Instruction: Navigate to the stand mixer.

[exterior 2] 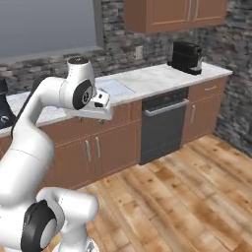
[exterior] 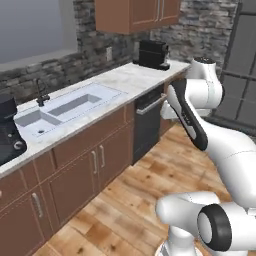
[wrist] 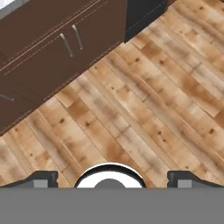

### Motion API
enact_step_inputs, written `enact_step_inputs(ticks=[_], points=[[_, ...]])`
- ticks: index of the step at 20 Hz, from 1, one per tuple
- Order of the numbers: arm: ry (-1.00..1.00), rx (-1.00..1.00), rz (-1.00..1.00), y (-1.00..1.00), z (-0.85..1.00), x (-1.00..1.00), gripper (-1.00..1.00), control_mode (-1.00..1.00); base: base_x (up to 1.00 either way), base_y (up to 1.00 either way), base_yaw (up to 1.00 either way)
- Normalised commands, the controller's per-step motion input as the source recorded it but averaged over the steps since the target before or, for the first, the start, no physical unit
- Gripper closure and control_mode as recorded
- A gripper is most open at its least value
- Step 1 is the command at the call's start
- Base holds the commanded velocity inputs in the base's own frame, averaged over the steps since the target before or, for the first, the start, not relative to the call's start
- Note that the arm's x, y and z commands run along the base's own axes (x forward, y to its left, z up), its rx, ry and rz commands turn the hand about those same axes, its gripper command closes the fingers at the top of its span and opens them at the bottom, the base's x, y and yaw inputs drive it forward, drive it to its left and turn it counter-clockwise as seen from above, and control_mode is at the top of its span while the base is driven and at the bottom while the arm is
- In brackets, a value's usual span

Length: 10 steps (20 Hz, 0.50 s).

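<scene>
Left base view puts me in front of a long desk (exterior: 130,75) with brown cabinets below it, and I judge the drive only partly done. The stand mixer (exterior: 8,131) sits at the far left end of that desk, cut off by the frame edge, well apart from the tool and off to its left past the sink (exterior: 65,107). I see just its dark head and base there; in the right base view only a dark sliver of it (exterior 2: 4,110) peeks out behind my arm.

The tool (wrist: 112,177) is tucked in front of the arm, pointing down at the wooden floor (wrist: 144,109), with the cabinet doors (wrist: 52,48) ahead of it. Its two tips (wrist: 43,178) sit wide apart at the bottom of the hand view, holding nothing.

Right now the base faces the dishwasher (exterior: 148,122) and the boxy coffee machine (exterior: 153,54), which is not my target. What is left, as I read it, is to slide the base leftward along the desk until the mixer stands squarely ahead and near.
</scene>
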Motion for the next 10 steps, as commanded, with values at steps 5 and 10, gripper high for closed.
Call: enact_step_inputs(ticks=[5, 10], points=[[0.0, 0.0, 0.0, 0.0, 0.0, 0.0, -1.0, 1.0, 0.02, 0.0, 0.85], [0.0, 0.0, 0.0, 0.0, 0.0, 0.0, -1.0, 1.0, 0.1, 0.0, 0.81]])
